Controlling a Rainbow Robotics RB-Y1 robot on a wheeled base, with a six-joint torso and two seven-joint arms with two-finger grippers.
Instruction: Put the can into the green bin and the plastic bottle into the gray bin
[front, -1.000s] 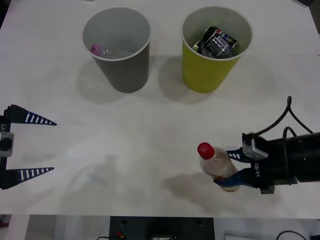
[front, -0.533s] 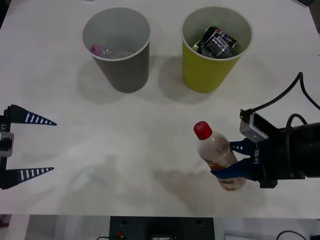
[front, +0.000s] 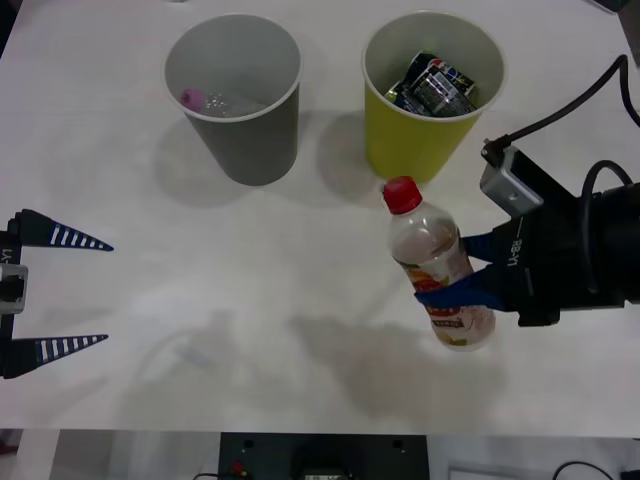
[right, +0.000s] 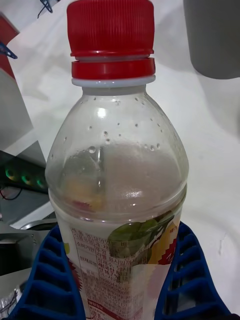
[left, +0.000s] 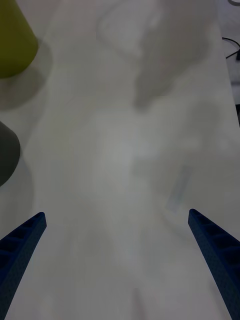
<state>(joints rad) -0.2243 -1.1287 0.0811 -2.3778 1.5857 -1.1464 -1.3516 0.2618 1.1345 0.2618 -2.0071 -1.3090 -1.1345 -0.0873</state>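
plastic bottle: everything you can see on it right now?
The plastic bottle is clear, with a red cap, droplets inside its shoulder and an orange, yellow and red printed label around its body. It looks mostly empty. It is off the table, tilted with the cap toward the bins, clamped at the label by the right gripper, whose blue ribbed fingers press both sides.

A pale, whitish bench (front: 250, 300) with a faint grain is spreading across the front view, and soft gray shadows are lying on it under even overhead light. Below the bench's near edge, a dark unit (front: 320, 455) with cables is sitting on the floor.
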